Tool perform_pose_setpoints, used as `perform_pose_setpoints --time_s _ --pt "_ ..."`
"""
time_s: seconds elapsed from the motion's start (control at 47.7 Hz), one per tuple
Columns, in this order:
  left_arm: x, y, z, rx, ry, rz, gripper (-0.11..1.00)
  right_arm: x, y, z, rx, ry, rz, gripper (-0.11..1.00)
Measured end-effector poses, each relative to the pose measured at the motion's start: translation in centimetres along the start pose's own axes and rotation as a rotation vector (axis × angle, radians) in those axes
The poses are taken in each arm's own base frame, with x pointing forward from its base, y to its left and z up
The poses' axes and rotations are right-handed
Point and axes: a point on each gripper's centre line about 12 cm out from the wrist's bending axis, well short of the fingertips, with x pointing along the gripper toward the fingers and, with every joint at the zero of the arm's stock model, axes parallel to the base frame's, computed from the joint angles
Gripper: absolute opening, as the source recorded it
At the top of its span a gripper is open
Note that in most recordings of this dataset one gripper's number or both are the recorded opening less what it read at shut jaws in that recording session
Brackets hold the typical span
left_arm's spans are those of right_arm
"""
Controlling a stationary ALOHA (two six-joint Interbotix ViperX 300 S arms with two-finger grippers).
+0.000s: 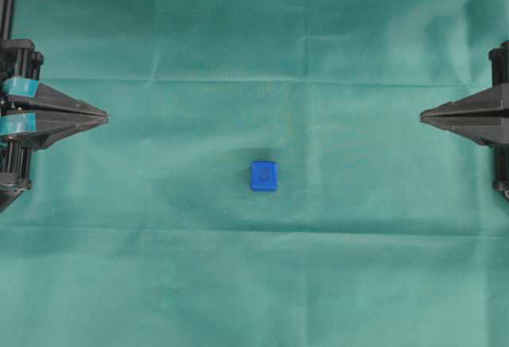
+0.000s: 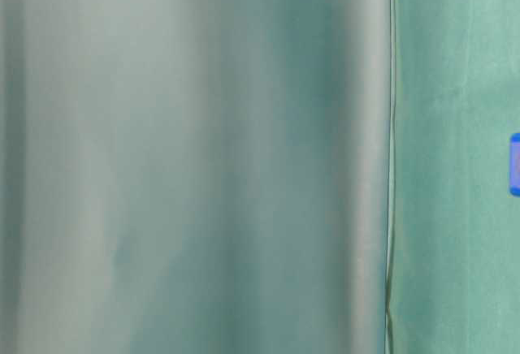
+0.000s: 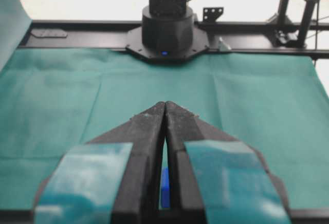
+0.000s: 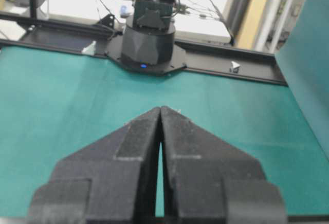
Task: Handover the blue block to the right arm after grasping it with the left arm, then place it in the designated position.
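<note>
The blue block (image 1: 263, 176) lies alone on the green cloth, slightly below the middle of the overhead view. It also shows at the right edge of the table-level view (image 2: 514, 164). My left gripper (image 1: 106, 116), with teal tape bands, rests at the left edge, shut and empty, far from the block. Through the slit behind its closed tips (image 3: 165, 103) a sliver of the blue block (image 3: 164, 188) shows. My right gripper (image 1: 421, 115), all black, rests at the right edge, shut and empty (image 4: 161, 108). The designated position is out of view.
Green cloth (image 1: 254, 283) covers the whole table, with creases. Each wrist view faces the opposite arm's base (image 3: 167, 29) (image 4: 149, 39) on a black rail (image 3: 77, 38). A raised fold of cloth (image 4: 308, 80) stands at the right. A blurred cloth fold (image 2: 195, 159) fills most of the table-level view.
</note>
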Motion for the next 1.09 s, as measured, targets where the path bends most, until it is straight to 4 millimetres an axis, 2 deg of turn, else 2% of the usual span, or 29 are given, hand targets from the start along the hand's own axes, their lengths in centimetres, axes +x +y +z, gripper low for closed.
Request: perform_pose_setpoints --time_s 0.189,0.273,0.336,0.377,0.503,0.608,0.692,1.09 --pt "0.05 0.0 0.06 0.002 0.014 0.0 0.05 0.0 -0.04 0.0 0.008 0.0 -0.002 0.0" --pt "0.05 0.0 0.03 0.002 0.017 0.0 0.17 0.0 -0.04 0.0 0.021 0.0 -0.002 0.01" --pt "0.06 0.0 0.07 0.002 0.017 0.0 0.32 0.0 -0.04 0.0 0.024 0.0 -0.002 0.07" --pt "0.05 0.0 0.01 0.0 0.018 0.0 0.43 0.0 -0.04 -0.02 0.024 0.002 -0.002 0.15" --pt "0.06 0.0 0.03 0.0 0.02 0.0 0.8 0.02 -0.07 0.05 0.031 0.003 -0.004 0.53" --pt "0.04 0.0 -0.1 0.0 0.028 0.0 0.98 0.1 -0.04 0.25 0.038 0.005 -0.003 0.81" --pt "0.04 0.0 -0.12 0.002 0.029 0.0 1.0 0.17 -0.07 0.39 0.038 0.006 -0.004 0.93" --pt "0.05 0.0 -0.09 -0.003 0.031 0.0 1.0 0.62 -0.27 -0.02 0.04 0.049 -0.014 0.93"
